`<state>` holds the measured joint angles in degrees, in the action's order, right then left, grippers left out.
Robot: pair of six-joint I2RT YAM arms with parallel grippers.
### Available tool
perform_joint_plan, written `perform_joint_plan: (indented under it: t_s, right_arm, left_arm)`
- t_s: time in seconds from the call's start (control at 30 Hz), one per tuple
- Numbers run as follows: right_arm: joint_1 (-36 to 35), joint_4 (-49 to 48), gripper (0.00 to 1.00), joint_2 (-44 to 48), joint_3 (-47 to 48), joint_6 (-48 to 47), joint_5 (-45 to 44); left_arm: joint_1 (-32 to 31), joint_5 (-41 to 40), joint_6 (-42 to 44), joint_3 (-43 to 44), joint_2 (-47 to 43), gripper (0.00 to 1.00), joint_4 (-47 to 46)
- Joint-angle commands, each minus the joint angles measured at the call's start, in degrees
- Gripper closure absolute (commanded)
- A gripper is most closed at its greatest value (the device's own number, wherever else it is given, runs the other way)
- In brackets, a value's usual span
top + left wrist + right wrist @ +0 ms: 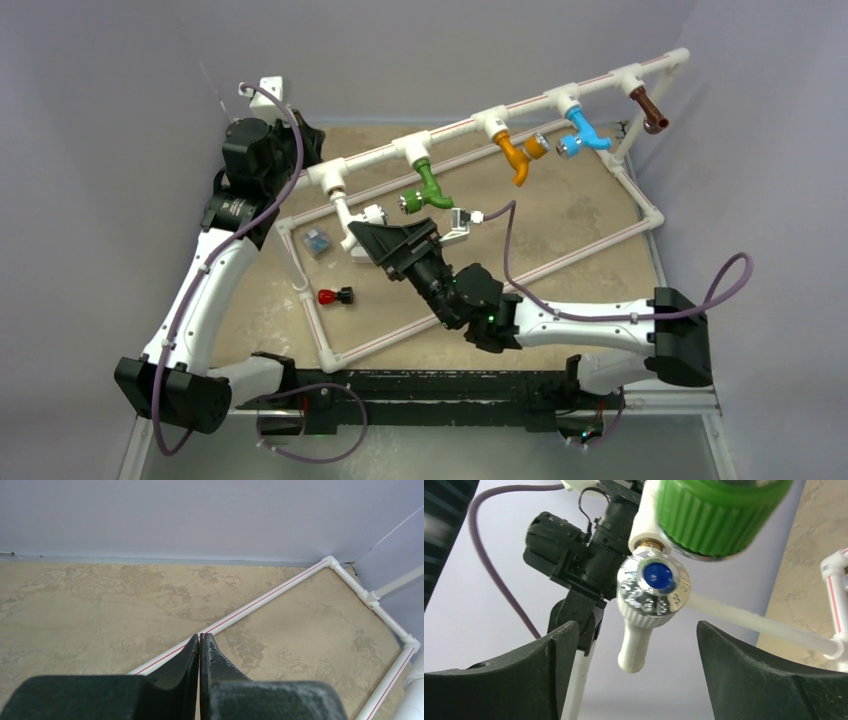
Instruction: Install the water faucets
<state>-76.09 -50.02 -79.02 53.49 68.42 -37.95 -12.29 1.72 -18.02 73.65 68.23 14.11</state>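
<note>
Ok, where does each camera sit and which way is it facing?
Top external: above and behind the arm bases, looking down on the table and pipe frame; both arms show whole.
Left wrist: facing across the table and pipe frame toward a wall; the shut left gripper shows at the bottom.
Right wrist: at faucet height, facing across at the white faucet between the fingers of the open right gripper; the left arm shows behind.
Shared: top and right wrist both show the white faucet and green faucet.
</note>
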Motion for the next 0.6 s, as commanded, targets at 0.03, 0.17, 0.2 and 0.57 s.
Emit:
perform_joint_plan:
  t_s: [0.03,0.17,0.2,0.57]
  right_arm:
    - [0.11,4.25,0.1,7.64,-1.93,-11.77,1.93]
    - [0.13,11.11,0.1,13.9,-3.69,-23.74,10.26]
    - [0.18,13.08,0.1,15.14,-3.2,-27.39,12.59]
    - [0.08,48.8,0.15,17.57,16.93,-77.19,20.55]
  left_arm:
    - [-0.01,2.99,-0.15,-2.81,1.11,1.0,8.94]
    - [-0.01,2.94,-0.17,-2.81,1.21,1.0,9.01]
    - [-0.01,2.94,-0.13,-2.81,1.23,1.0,9.01]
    - [0.21,2.74,-0.08,-2.72,1.62,1.0,9.15]
